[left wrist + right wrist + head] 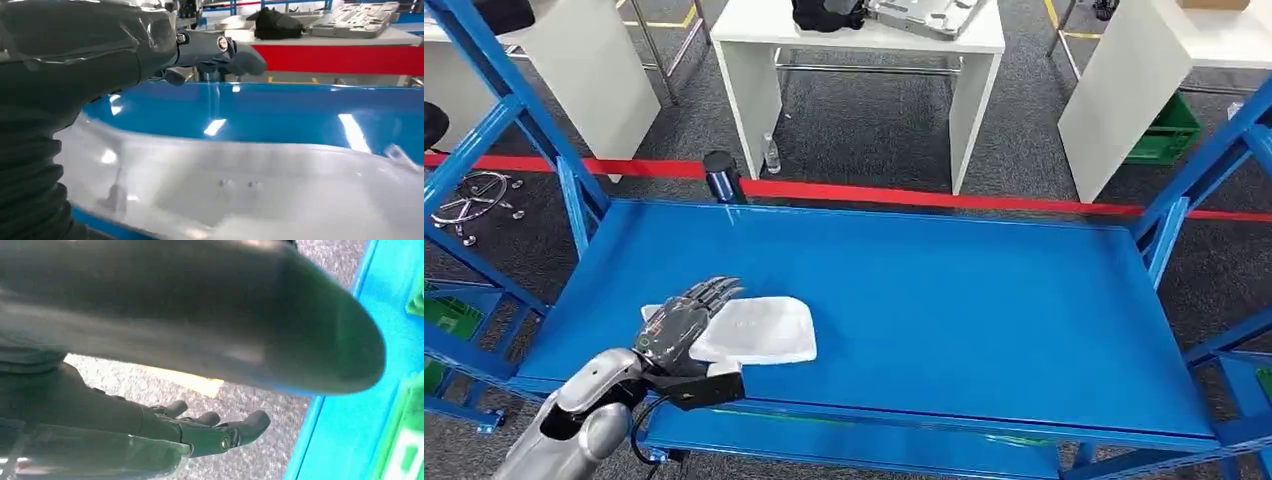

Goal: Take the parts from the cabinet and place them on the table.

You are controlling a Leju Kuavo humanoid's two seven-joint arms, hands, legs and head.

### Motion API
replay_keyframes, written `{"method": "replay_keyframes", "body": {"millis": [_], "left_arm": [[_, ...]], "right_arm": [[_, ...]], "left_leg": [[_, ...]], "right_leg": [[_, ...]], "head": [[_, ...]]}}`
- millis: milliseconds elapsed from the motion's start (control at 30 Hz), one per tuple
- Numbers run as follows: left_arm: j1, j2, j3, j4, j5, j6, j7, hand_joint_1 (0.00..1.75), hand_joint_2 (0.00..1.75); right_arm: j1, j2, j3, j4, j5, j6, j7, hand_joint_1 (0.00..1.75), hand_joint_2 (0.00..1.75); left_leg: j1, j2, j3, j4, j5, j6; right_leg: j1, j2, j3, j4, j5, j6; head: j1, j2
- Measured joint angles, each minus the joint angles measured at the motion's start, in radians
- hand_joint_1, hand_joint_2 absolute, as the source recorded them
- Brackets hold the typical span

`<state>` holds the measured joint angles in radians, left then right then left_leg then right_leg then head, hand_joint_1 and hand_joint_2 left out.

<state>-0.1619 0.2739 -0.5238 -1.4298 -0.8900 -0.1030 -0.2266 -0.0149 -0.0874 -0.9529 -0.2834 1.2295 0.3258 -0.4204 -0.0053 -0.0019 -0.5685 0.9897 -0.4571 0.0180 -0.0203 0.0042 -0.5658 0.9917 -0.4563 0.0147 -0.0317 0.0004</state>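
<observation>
White tray part (759, 330) lies on the blue cabinet shelf (944, 290) under the fingers of the left hand (679, 325), grip not confirmed; right hand (200, 432) hangs loosely curled, empty; transfer to desk (864, 35) not yet done.

No readable text from my station.
I can make out no letters, labels, brands or numbers on anything around either hand.
</observation>
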Motion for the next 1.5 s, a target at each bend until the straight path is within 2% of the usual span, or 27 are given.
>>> {"method": "replay_keyframes", "body": {"millis": [67,133,200,233,267,333,367,433,500,533,567,667,700,733,767,867,900,1000,1067,1100,1167,1233,1267,1300,1367,1433,1500], "left_arm": [[-0.007,-0.010,-0.003,0.005,0.002,0.000,-0.002,0.00,1.75],[-0.014,-0.018,-0.005,0.011,0.006,-0.001,-0.004,0.00,1.75],[-0.014,-0.025,-0.013,0.020,0.010,-0.002,-0.006,0.00,1.75],[-0.014,-0.028,-0.018,0.024,0.011,-0.003,-0.006,0.00,1.75],[-0.014,-0.032,-0.021,0.027,0.012,-0.005,-0.007,0.00,1.75],[-0.016,-0.037,-0.025,0.030,0.014,-0.005,-0.009,0.00,1.75],[-0.019,-0.038,-0.027,0.031,0.015,-0.005,-0.010,0.00,1.75],[-0.023,-0.038,-0.029,0.035,0.016,-0.007,-0.010,0.00,1.75],[-0.025,-0.040,-0.034,0.037,0.016,-0.008,-0.011,0.00,1.75],[-0.025,-0.039,-0.035,0.038,0.017,-0.008,-0.011,0.00,1.75],[-0.027,-0.040,-0.035,0.039,0.018,-0.008,-0.012,0.00,1.75],[-0.032,-0.039,-0.038,0.045,0.022,-0.008,-0.014,0.03,1.75],[-0.030,-0.039,-0.042,0.049,0.027,-0.010,-0.015,0.87,1.75],[-0.030,-0.038,-0.043,0.052,0.032,-0.011,-0.016,1.62,1.75],[-0.029,-0.037,-0.044,0.055,0.037,-0.013,-0.019,1.75,1.75],[-0.032,-0.030,-0.043,0.056,0.052,-0.022,-0.030,1.75,1.75],[-0.034,-0.027,-0.044,0.057,0.053,-0.024,-0.033,1.75,1.75],[-0.034,-0.018,-0.045,0.058,0.053,-0.030,-0.038,1.75,1.75],[-0.035,-0.015,-0.045,0.058,0.053,-0.030,-0.040,1.75,1.75],[-0.039,-0.015,-0.047,0.058,0.053,-0.031,-0.042,1.75,1.75],[-0.040,-0.014,-0.047,0.059,0.053,-0.031,-0.042,1.75,1.75],[-0.040,-0.013,-0.048,0.059,0.055,-0.031,-0.043,1.75,1.75],[-0.041,-0.013,-0.048,0.060,0.054,-0.031,-0.043,1.75,1.75],[-0.042,-0.014,-0.049,0.060,0.054,-0.031,-0.043,1.75,1.75],[-0.046,-0.015,-0.050,0.059,0.054,-0.031,-0.044,1.69,1.75],[-0.049,-0.014,-0.050,0.058,0.056,-0.032,-0.045,1.68,1.75],[-0.049,-0.013,-0.050,0.057,0.061,-0.035,-0.044,1.62,1.75]], "right_arm": [[0.000,-0.001,0.000,0.001,0.000,0.000,0.000,0.00,0.00],[-0.001,-0.003,0.000,0.002,0.000,0.000,0.000,0.00,0.00],[0.002,-0.004,0.000,0.006,0.000,0.000,0.000,0.00,0.00],[0.004,-0.003,0.000,0.009,-0.001,-0.001,0.000,0.00,0.00],[0.005,-0.004,0.000,0.010,-0.002,-0.002,0.000,0.00,0.00],[0.005,-0.007,0.000,0.011,-0.007,-0.005,-0.001,0.00,0.00],[0.005,-0.007,0.000,0.011,-0.009,-0.005,-0.002,0.00,0.00],[0.006,-0.007,0.000,0.013,-0.010,-0.006,-0.002,0.00,0.00],[0.010,-0.007,0.000,0.016,-0.010,-0.006,-0.002,0.00,0.00],[0.009,-0.005,0.000,0.017,-0.010,-0.006,-0.002,0.00,0.00],[0.009,-0.005,0.000,0.017,-0.010,-0.006,-0.002,0.00,0.00],[0.009,-0.006,0.000,0.018,-0.010,-0.006,-0.002,0.00,0.00],[0.009,-0.005,0.000,0.018,-0.009,-0.006,-0.002,0.00,0.00],[0.009,-0.005,0.000,0.018,-0.009,-0.005,-0.002,0.00,0.00],[0.009,-0.005,0.000,0.018,-0.009,-0.003,-0.003,0.00,0.00],[0.008,-0.005,0.000,0.018,-0.008,0.000,-0.006,0.00,0.00],[0.006,-0.001,0.001,0.019,-0.009,0.000,-0.008,0.00,0.00],[0.008,0.001,0.001,0.021,-0.009,0.001,-0.016,0.00,0.00],[0.007,0.003,0.001,0.024,-0.009,0.001,-0.019,0.00,0.00],[0.007,0.002,0.001,0.024,-0.010,0.001,-0.019,0.00,0.00],[0.008,0.001,0.001,0.025,-0.010,0.001,-0.019,0.00,0.00],[0.010,0.002,0.001,0.026,-0.010,0.001,-0.019,0.00,0.00],[0.010,0.002,0.001,0.026,-0.010,0.001,-0.019,0.00,0.00],[0.009,0.002,0.001,0.027,-0.010,0.001,-0.019,0.00,0.00],[0.007,-0.001,0.001,0.027,-0.011,0.001,-0.019,0.00,0.00],[0.007,0.000,0.001,0.027,-0.013,0.001,-0.021,0.00,0.00],[0.010,0.001,0.001,0.027,-0.014,0.001,-0.021,0.00,0.00]], "left_leg": [[0.009,0.002,0.020,-0.028,0.018,0.016],[0.007,0.002,0.017,-0.028,0.019,0.020],[0.005,0.002,0.014,-0.027,0.019,0.020],[0.005,0.001,0.014,-0.027,0.019,0.020],[0.005,0.001,0.015,-0.026,0.018,0.019],[0.007,-0.001,0.015,-0.016,0.012,0.012],[0.005,0.000,0.011,-0.005,0.006,0.004],[-0.003,-0.001,0.005,0.004,0.000,-0.003],[0.001,-0.001,0.005,0.004,0.001,-0.006],[0.004,-0.001,0.003,0.008,-0.004,-0.009],[0.004,0.000,-0.008,0.026,-0.020,-0.017],[0.012,0.000,-0.112,0.253,-0.132,-0.033],[0.014,0.000,-0.148,0.324,-0.152,-0.035],[0.015,0.000,-0.157,0.339,-0.145,-0.035],[0.015,0.000,-0.141,0.301,-0.114,-0.032],[0.010,0.000,-0.010,0.034,0.010,-0.009],[0.005,0.002,0.002,0.009,-0.009,-0.005],[-0.003,0.002,-0.003,0.007,-0.005,0.000],[0.008,0.004,0.018,-0.024,0.014,0.012],[0.006,0.004,0.020,-0.028,0.018,0.019],[0.004,0.004,0.017,-0.028,0.019,0.020],[0.002,0.003,0.015,-0.027,0.019,0.021],[0.003,0.001,0.017,-0.027,0.018,0.020],[0.003,0.000,0.018,-0.025,0.017,0.019],[0.006,-0.001,0.017,-0.012,0.010,0.009],[-0.002,-0.001,0.011,0.004,-0.001,-0.002],[0.000,-0.001,0.010,0.001,0.001,-0.006]], "right_leg": [[0.003,-0.001,-0.019,0.035,-0.022,0.001],[0.002,-0.001,-0.088,0.180,-0.088,-0.010],[0.002,-0.001,-0.162,0.331,-0.135,-0.006],[0.002,-0.001,-0.164,0.329,-0.128,0.002],[0.000,-0.002,-0.141,0.282,-0.104,0.013],[-0.005,-0.003,-0.041,0.080,-0.026,0.034],[-0.007,-0.006,-0.011,0.009,-0.013,0.029],[-0.002,-0.003,-0.008,0.015,-0.008,0.006],[0.002,-0.003,-0.010,0.016,-0.008,-0.004],[-0.010,-0.002,-0.008,0.013,-0.005,-0.010],[-0.009,-0.001,-0.006,0.013,-0.005,-0.013],[-0.008,-0.002,-0.007,0.013,-0.006,-0.020],[-0.007,-0.002,-0.007,0.013,-0.007,-0.020],[-0.006,-0.002,-0.007,0.014,-0.007,-0.021],[-0.004,-0.001,-0.005,0.013,-0.007,-0.020],[-0.002,0.002,0.000,0.012,-0.007,-0.020],[0.005,0.002,-0.003,0.012,-0.007,-0.018],[-0.001,0.001,-0.005,0.006,-0.003,-0.005],[-0.001,-0.001,-0.010,0.014,-0.009,0.002],[0.002,-0.001,-0.031,0.057,-0.036,-0.002],[0.001,-0.001,-0.109,0.222,-0.104,-0.009],[0.000,-0.001,-0.166,0.335,-0.132,-0.001],[-0.001,-0.001,-0.157,0.312,-0.115,0.009],[-0.004,-0.001,-0.122,0.240,-0.083,0.021],[-0.008,-0.004,-0.021,0.039,-0.010,0.038],[-0.004,-0.002,-0.006,0.012,-0.005,0.008],[0.003,-0.003,-0.009,0.016,-0.005,-0.004]], "head": [[0.003,0.000],[0.005,0.000],[0.005,0.000],[0.005,0.000],[0.005,0.000],[0.005,0.000],[0.007,0.000],[0.005,0.000],[0.005,0.000],[0.005,0.000],[0.004,0.000],[0.002,0.000],[0.002,0.000],[0.002,0.000],[0.002,0.000],[0.002,0.000],[0.004,0.000],[0.003,0.000],[0.004,0.000],[0.004,0.000],[0.005,0.000],[0.006,0.000],[0.006,0.000],[0.006,0.000],[0.006,0.000],[0.007,0.000],[0.007,0.000]]}}
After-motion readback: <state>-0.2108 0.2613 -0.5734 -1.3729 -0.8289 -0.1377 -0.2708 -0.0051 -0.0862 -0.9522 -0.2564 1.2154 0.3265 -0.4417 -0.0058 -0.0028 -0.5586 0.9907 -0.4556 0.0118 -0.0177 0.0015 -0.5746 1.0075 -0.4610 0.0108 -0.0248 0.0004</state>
